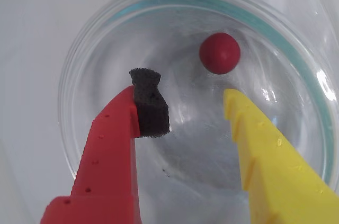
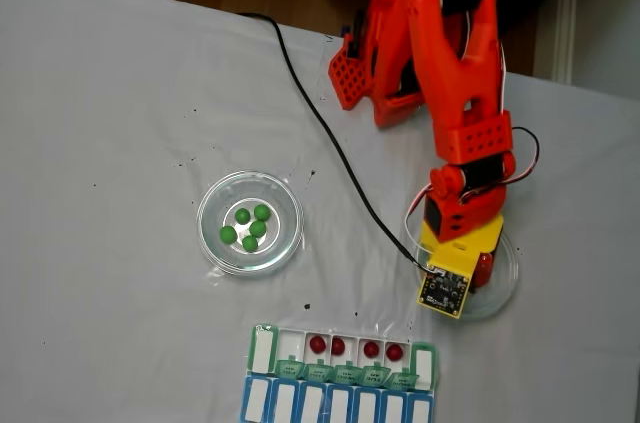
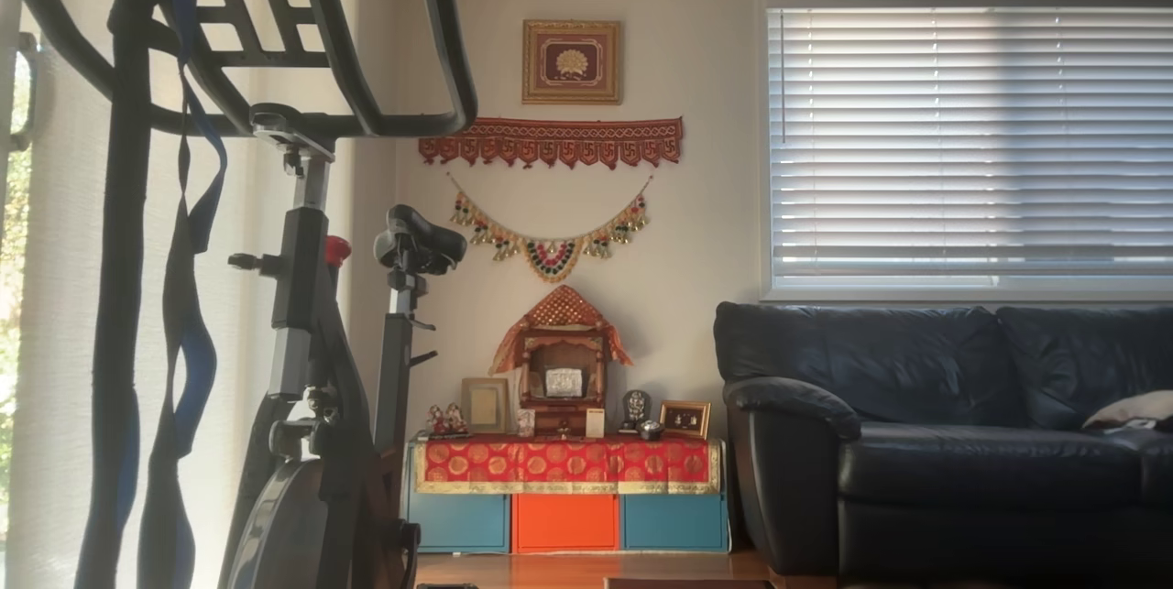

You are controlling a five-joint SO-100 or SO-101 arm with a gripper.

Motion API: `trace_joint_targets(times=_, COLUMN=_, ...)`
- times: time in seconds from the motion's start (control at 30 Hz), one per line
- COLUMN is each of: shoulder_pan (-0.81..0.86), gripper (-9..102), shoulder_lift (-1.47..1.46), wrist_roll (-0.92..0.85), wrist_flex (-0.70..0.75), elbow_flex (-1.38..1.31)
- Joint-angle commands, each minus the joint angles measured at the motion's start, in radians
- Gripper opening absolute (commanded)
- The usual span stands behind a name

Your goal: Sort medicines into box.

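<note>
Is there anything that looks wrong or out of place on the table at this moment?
Nothing stands out. Four red balls sit in the box, five green balls in their dish, and one red ball lies in the dish below the open gripper.

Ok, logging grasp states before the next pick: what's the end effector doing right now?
End effector: open, holding nothing, its fingers over the glass dish with one red ball lying just beyond the tips.
</note>
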Motion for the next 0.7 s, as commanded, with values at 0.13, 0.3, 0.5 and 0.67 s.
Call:
trace_joint_targets(times=0.13, shoulder_pan=0.003, gripper=20, shoulder_lift=-0.014, wrist_roll=-0.015, wrist_flex=-0.071, elbow_flex=-0.008)
trace_joint_targets(times=0.3, shoulder_pan=0.029, gripper=19, shoulder_lift=-0.048, wrist_roll=-0.052, wrist_flex=-0.121, elbow_flex=-0.008)
trace_joint_targets(times=0.5, shoulder_pan=0.049, gripper=20, shoulder_lift=-0.055, wrist_roll=-0.106, wrist_flex=-0.124, elbow_flex=-0.009)
trace_joint_targets(times=0.67, shoulder_pan=0.048, gripper=20, shoulder_lift=-0.046, wrist_roll=-0.112, wrist_flex=-0.120, elbow_flex=-0.002)
